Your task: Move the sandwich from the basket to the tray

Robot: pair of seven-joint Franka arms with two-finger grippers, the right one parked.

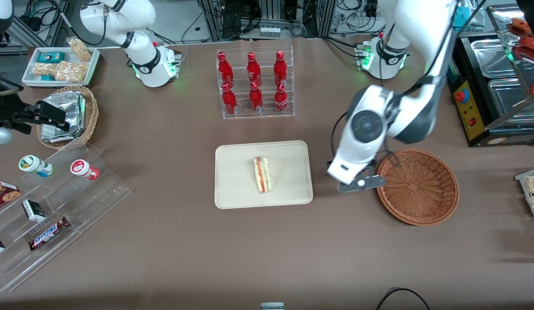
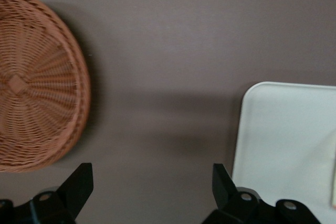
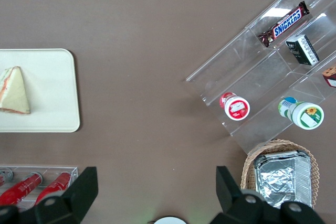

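While the sandwich (image 1: 263, 174) lies on its side on the tray (image 1: 237, 189), with red and green filling along one edge, the basket (image 1: 422, 189) sits nearby toward the working arm's end of the table, nothing in it. Between tray and basket the gripper (image 2: 152, 182) hangs above the bare brown table (image 1: 163, 241), jaws spread wide, holding nothing and touching nothing. Red bottles (image 1: 254, 82) stand in a clear rack, farther from the front camera than the tray; their white lettering is probably a cola logo, too small to read. Toward the parked arm's end, a candy bar (image 3: 283, 24) reads SNICKERS
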